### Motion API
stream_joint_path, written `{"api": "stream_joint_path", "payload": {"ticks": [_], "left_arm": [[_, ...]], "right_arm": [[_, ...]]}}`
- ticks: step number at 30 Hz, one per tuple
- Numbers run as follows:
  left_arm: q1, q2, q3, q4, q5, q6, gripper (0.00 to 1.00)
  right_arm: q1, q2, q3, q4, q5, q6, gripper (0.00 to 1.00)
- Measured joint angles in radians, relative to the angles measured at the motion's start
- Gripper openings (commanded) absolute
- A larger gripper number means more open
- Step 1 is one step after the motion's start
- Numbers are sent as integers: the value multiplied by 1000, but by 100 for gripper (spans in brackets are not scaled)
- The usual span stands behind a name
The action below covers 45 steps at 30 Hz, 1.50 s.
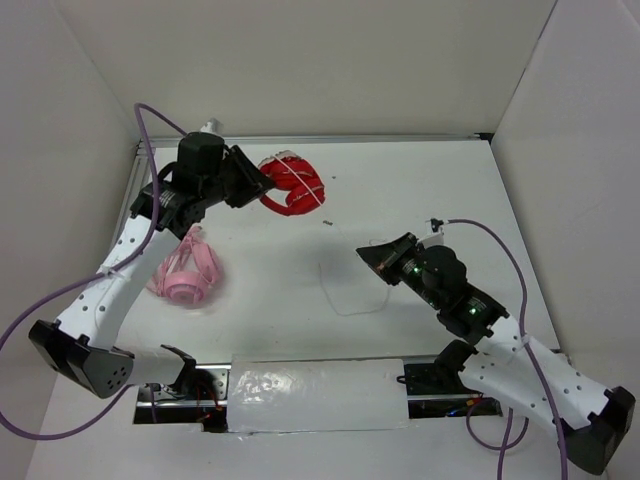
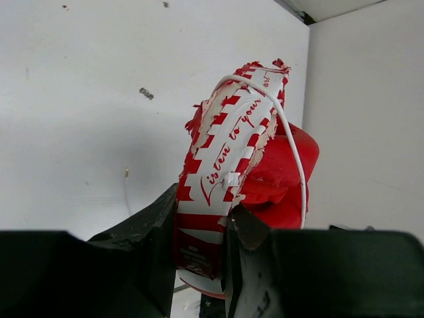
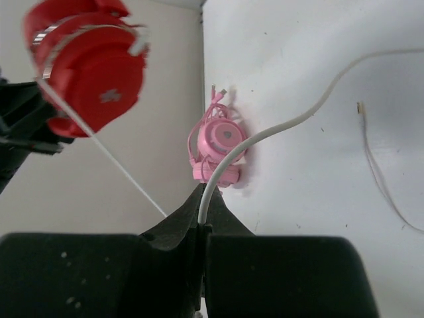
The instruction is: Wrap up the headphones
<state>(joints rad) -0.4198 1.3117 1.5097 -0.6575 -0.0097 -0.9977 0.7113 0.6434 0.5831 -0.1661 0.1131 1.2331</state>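
The red headphones (image 1: 292,185) hang above the far left of the table, and my left gripper (image 1: 248,180) is shut on their worn red-and-white headband (image 2: 225,152). In the left wrist view the jaws (image 2: 202,242) clamp the band's lower end, with a red cup (image 2: 288,175) behind it and the thin white cable (image 2: 291,152) looped over the band. My right gripper (image 1: 375,257) is mid-table and shut on the white cable (image 3: 265,132). From its jaws (image 3: 204,218) a taut strand (image 3: 106,149) runs up to the red cup (image 3: 93,66).
Pale pink headphones (image 1: 188,272) lie on the table near the left arm, also visible as pink headphones (image 3: 218,142) ahead of the right gripper. A loose thin cable (image 1: 345,300) trails on the table centre. White walls (image 1: 560,120) close in the sides.
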Motion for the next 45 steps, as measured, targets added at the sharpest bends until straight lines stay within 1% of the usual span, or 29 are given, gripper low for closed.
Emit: {"api": "stream_joint_path", "payload": {"ticks": [4, 8, 10, 14, 17, 19, 22, 24, 26, 27, 28, 31, 35, 37, 39, 45], "left_arm": [[-18, -10, 2, 50, 7, 0, 0], [-64, -55, -9, 97, -5, 6, 0], [-106, -88, -26, 119, -52, 8, 0], [-186, -114, -34, 150, -155, 9, 0], [-202, -111, -34, 168, -193, 10, 0], [-202, -109, -34, 179, -192, 23, 0], [-197, -109, -43, 229, -109, 68, 0], [-194, -109, -44, 256, -16, 104, 0], [-193, -108, -44, 277, 96, 141, 0], [-193, -107, -44, 283, 153, 163, 0], [-193, -105, -44, 286, 204, 183, 0], [-192, -100, -44, 296, 351, 217, 0], [-187, -100, -44, 348, 522, 242, 0], [-186, -100, -46, 367, 601, 243, 0], [-186, -100, -60, 400, 681, 244, 0], [-208, -60, -68, 426, 838, 250, 0]], "right_arm": [[0, 101, 0, 35, -22, 46, 3], [1, 205, 0, 95, -76, 79, 2], [1, 246, 5, 132, -126, 82, 0], [3, 304, 35, 173, -218, 67, 0], [6, 308, 36, 202, -259, 56, 0], [8, 309, 36, 211, -269, 51, 0], [8, 324, 36, 231, -275, 39, 0], [9, 340, 36, 234, -272, 29, 0], [8, 359, 36, 239, -267, 27, 4], [3, 368, 36, 243, -267, 26, 6], [-3, 378, 36, 248, -270, 26, 10], [-36, 402, 36, 254, -281, 28, 18], [-112, 419, 32, 255, -295, 30, 22], [-145, 421, 32, 257, -301, 32, 31], [-177, 422, 32, 271, -313, 35, 35], [-216, 469, 32, 390, -366, 63, 37]]}}
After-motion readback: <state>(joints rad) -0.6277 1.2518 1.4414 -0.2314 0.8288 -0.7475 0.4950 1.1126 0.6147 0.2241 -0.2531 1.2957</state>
